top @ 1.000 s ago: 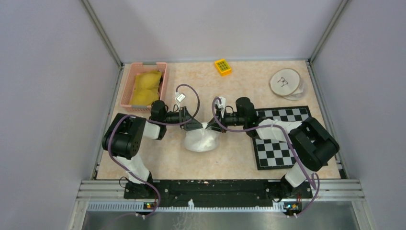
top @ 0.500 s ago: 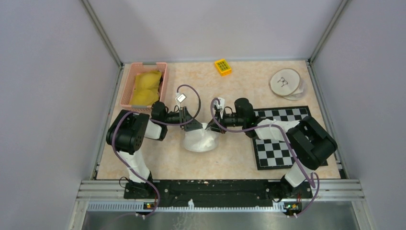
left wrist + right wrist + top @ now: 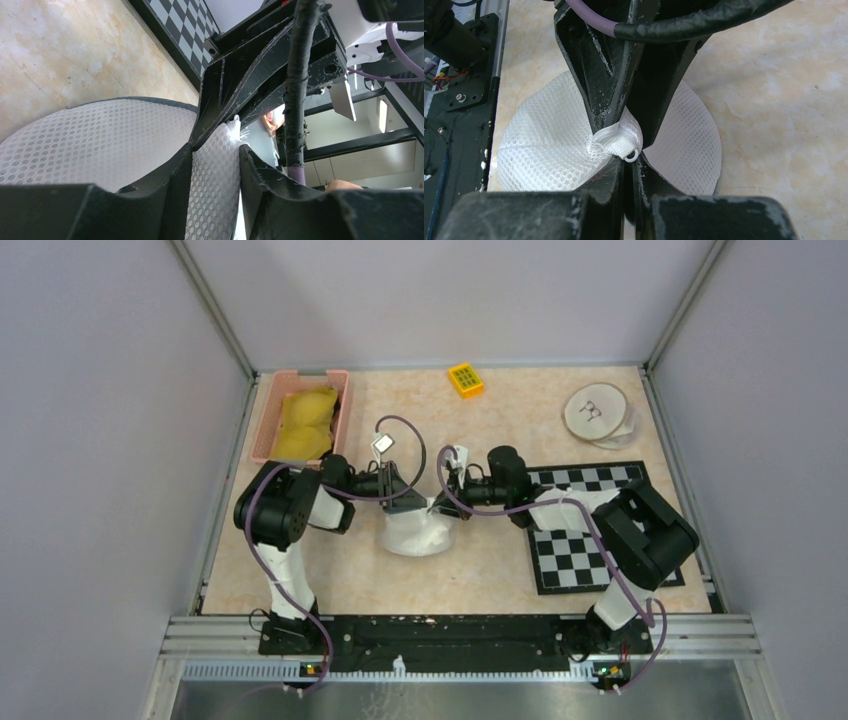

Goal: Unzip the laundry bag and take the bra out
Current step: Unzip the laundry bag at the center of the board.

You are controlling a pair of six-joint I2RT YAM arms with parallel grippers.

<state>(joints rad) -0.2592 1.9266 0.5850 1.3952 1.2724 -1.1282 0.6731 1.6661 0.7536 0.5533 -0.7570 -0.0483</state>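
Left arm (image 3: pixel 285 515) elbow swung inward since earlier frame; wrists barely shifted. Laundry bag (image 3: pixel 418 533) at table (image 3: pixel 330 580) centre. Left gripper (image 3: pixel 408 502) clamped on mesh fold. Right gripper (image 3: pixel 440 502) pinched on zipper pull (image 3: pixel 630 155). Mesh judged light, floppy, stretchy: anchor close to zipper.

The left arm (image 3: pixel 285 520) and right arm (image 3: pixel 610 525) both fold inward from their bases, forearms low and nearly level, wrists pointing at each other. The left gripper (image 3: pixel 413 502) and right gripper (image 3: pixel 441 502) meet tip to tip. The left jaws pinch a fold of the bag (image 3: pixel 420 535); the right jaws are pressed tight on its bunched edge.
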